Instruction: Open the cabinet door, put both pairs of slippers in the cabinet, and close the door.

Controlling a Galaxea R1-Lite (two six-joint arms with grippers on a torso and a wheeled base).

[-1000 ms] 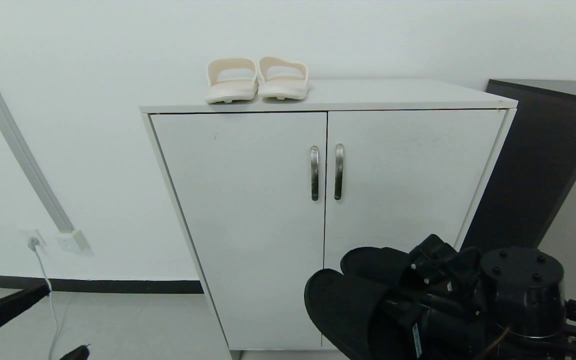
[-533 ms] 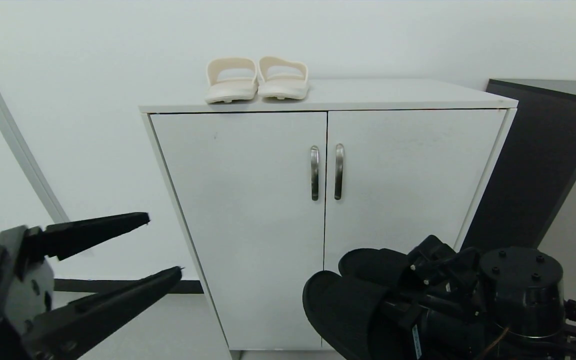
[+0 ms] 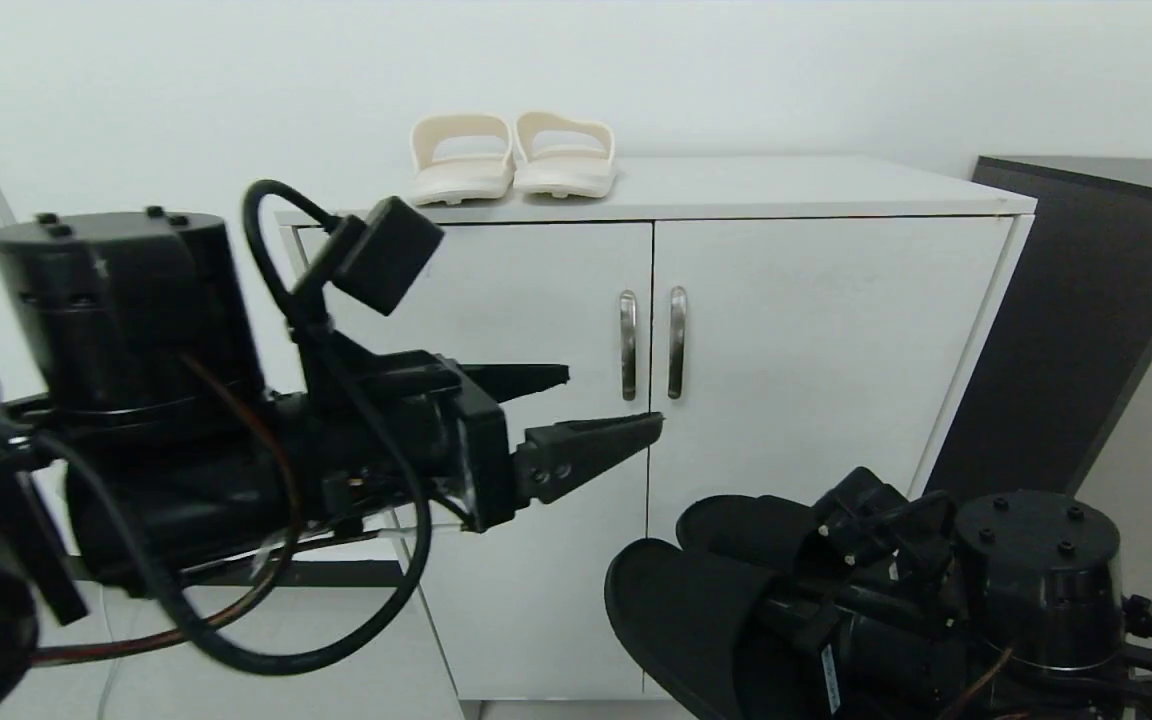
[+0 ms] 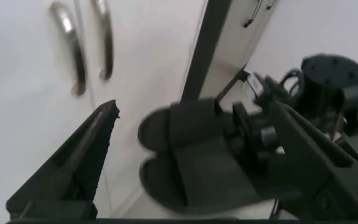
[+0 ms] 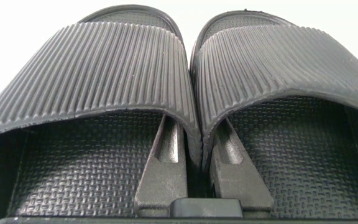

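White cabinet (image 3: pixel 816 340), both doors shut, its two metal handles (image 3: pixel 628 345) flanking the centre seam. A pair of cream slippers (image 3: pixel 514 158) sits side by side on the cabinet's top, left of the middle. The left gripper (image 3: pixel 614 398) hangs in front of the left door, fingers apart, tips just beside the handles (whether they touch the door cannot be told). Low before the right door, the right gripper (image 5: pixel 199 168) holds the black slippers (image 3: pixel 706 600) together, one finger inside each, clamped on the two adjoining side walls.
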